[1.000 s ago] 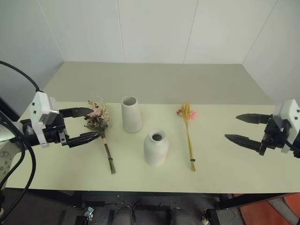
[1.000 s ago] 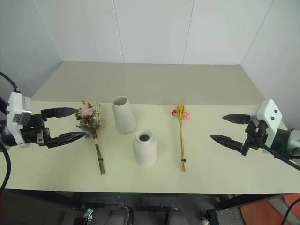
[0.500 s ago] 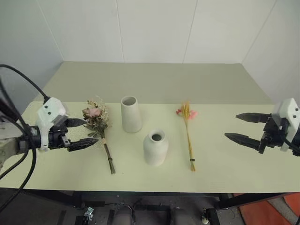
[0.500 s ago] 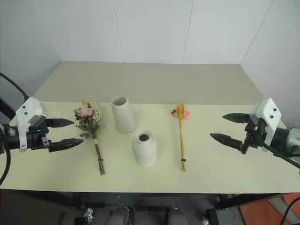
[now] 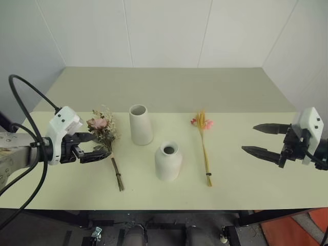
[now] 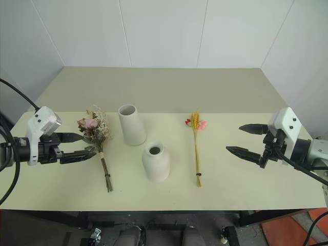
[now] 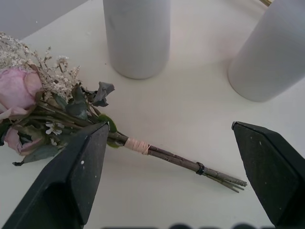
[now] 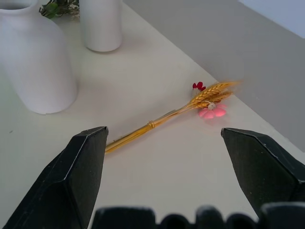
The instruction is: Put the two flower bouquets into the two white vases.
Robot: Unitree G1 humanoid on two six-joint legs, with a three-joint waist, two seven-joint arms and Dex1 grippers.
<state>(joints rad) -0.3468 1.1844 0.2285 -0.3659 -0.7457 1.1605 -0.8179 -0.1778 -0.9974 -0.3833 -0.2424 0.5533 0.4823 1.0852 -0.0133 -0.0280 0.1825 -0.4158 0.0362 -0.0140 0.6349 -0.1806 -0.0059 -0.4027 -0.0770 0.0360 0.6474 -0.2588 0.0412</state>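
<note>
Left gripper (image 5: 99, 146) dipped lower beside the bushy bouquet (image 5: 105, 136) on the counter (image 5: 241, 179), fingers released like the right gripper (image 5: 255, 139). Wheat bouquet (image 5: 204, 142) lies flat; cone vase (image 5: 140, 124) and bottle vase (image 5: 168, 161) are empty.

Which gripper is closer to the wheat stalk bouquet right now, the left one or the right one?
The right gripper. It hangs open off to the wheat bouquet's right, apart from it. The left gripper is open beside the bushy bouquet, beyond both vases.
</note>
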